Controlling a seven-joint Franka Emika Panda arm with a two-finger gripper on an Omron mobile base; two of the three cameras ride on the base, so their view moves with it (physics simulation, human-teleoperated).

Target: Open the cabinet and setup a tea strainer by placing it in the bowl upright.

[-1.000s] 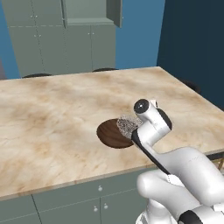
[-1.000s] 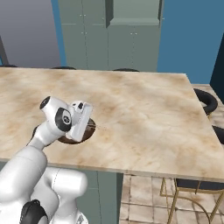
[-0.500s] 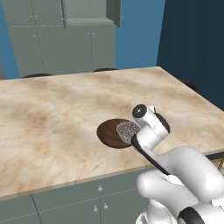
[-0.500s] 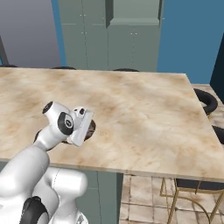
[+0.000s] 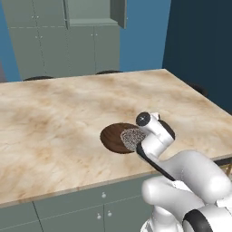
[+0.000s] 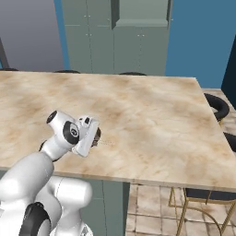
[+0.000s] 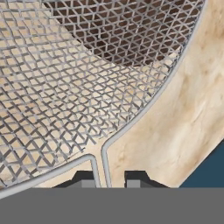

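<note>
Item: tea strainer [image 5: 132, 137], wire mesh, being held by its thin wire handle between the narrowly closed jaws of the gripper [image 7: 109, 180]. Position: hanging directly ahead of the gripper, over the near-right rim of the bowl [image 5: 115, 137], near the front edge of the tabletop [image 5: 54, 122]. Handle axis is running straight back into the gripper. Whether it is touching the bowl cannot be told.

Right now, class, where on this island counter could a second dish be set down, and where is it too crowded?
Free: the marble counter left of the bowl and its far half toward the cabinets. Also the right stretch beside the stools. Crowded: the near edge, where the gripper holds the tea strainer over the bowl.
</note>
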